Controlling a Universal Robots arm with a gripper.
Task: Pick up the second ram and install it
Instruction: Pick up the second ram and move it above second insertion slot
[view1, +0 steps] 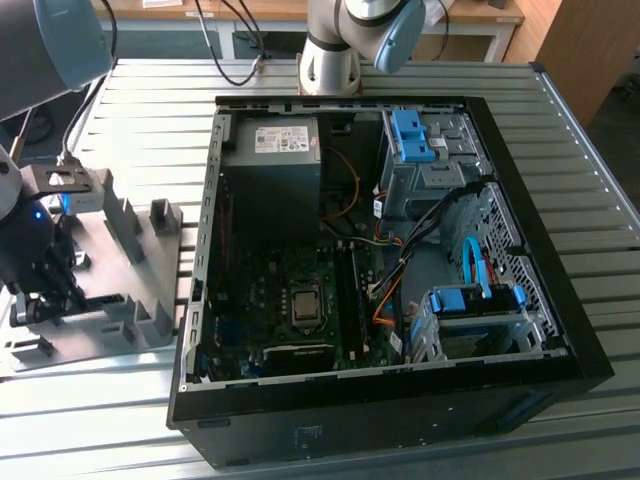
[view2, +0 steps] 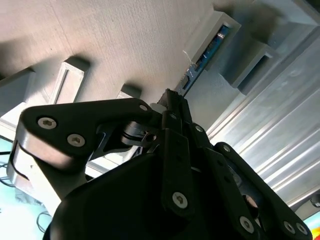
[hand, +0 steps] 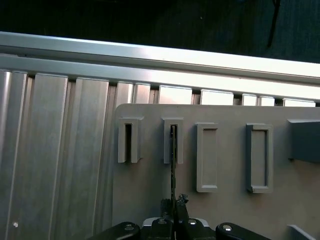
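The second ram (hand: 173, 165) stands on edge in a slot of the grey fixture block (hand: 150, 185), seen as a thin dark line in the first wrist view. In the second wrist view the ram (view2: 202, 59) shows as a dark board with blue glints in its pale holder. My gripper (hand: 173, 202) has its fingers pressed together on the ram's near end, and its black fingers (view2: 172, 100) meet at the stick. In the exterior view the gripper (view1: 45, 295) hangs over the fixture block (view1: 120, 250), at that view's left.
An open computer case (view1: 400, 400) lies on the slatted aluminium table (view1: 120, 100) to the exterior view's right of the fixture. Inside are the motherboard (view1: 300, 290), memory slots (view1: 352, 290), a power supply (view1: 270, 150), loose cables and blue drive cages (view1: 415, 135).
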